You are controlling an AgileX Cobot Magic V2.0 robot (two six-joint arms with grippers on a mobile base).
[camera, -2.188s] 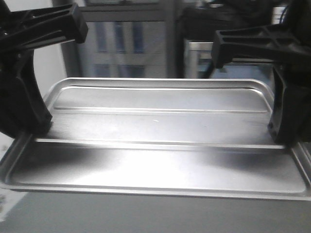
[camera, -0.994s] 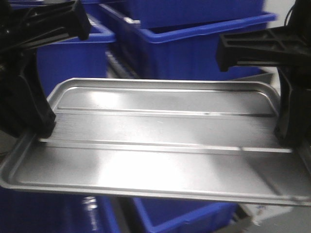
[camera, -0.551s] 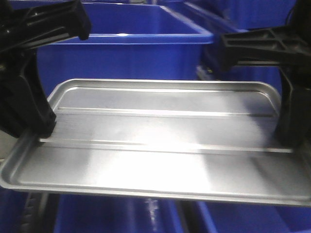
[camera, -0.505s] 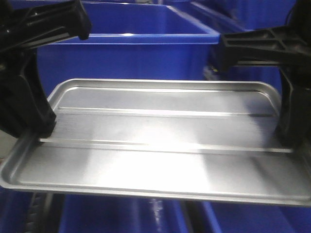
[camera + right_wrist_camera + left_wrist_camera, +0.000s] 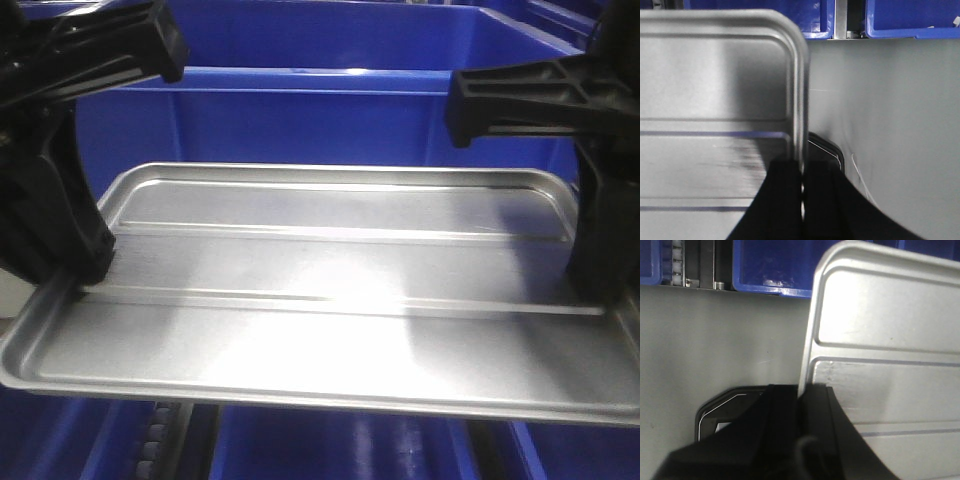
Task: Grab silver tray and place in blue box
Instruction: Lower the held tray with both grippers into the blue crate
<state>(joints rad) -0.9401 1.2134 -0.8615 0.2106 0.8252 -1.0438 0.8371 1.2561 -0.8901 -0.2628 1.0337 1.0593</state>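
Blue crates fill the view ahead, and the nearest one, the blue box [image 5: 330, 110], shows its long front wall and thick rim straight in front of the robot. Held in the air before that wall is the silver tray [image 5: 330, 270], roughly level, its long axis running left to right, parallel to the rim.

Each arm has one short end. The left gripper [image 5: 802, 395] is clamped on the tray's left rim, one finger inside and one outside. The right gripper [image 5: 801, 175] pinches the right rim the same way.

Both wrist views show a grey surface [image 5: 715, 340] under the tray's ends, with blue plastic only at the far edge — so the opening seems to lie forward of the fingers. Neither arm is nearer. The next move probably calls for both to go forward together over the rim, then down, keeping the tray level.
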